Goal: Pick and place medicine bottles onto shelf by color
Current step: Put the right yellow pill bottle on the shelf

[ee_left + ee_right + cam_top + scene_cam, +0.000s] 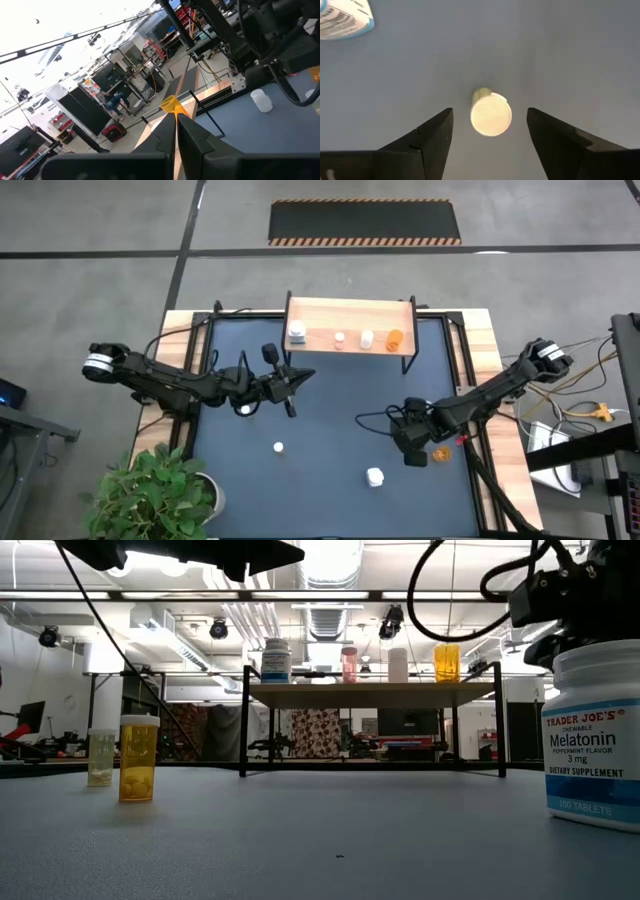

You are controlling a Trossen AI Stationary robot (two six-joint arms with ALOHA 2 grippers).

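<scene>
- Pale yellow-green bottle (491,114) stands upright on the blue mat (330,420), white cap facing up into the right wrist view, long axis vertical
- It sits directly beneath the right gripper (490,135), centred between the two fingers (427,135), which stand wide apart, touching nothing
- Likely next: straight descent, then close on the cap
- Right arm is nearer by far; left gripper (300,377) hovers well away, pinched together, empty
- Shelf (350,310) lies beyond, four bottles already on it; white melatonin bottle (375,476) stands just beside
</scene>
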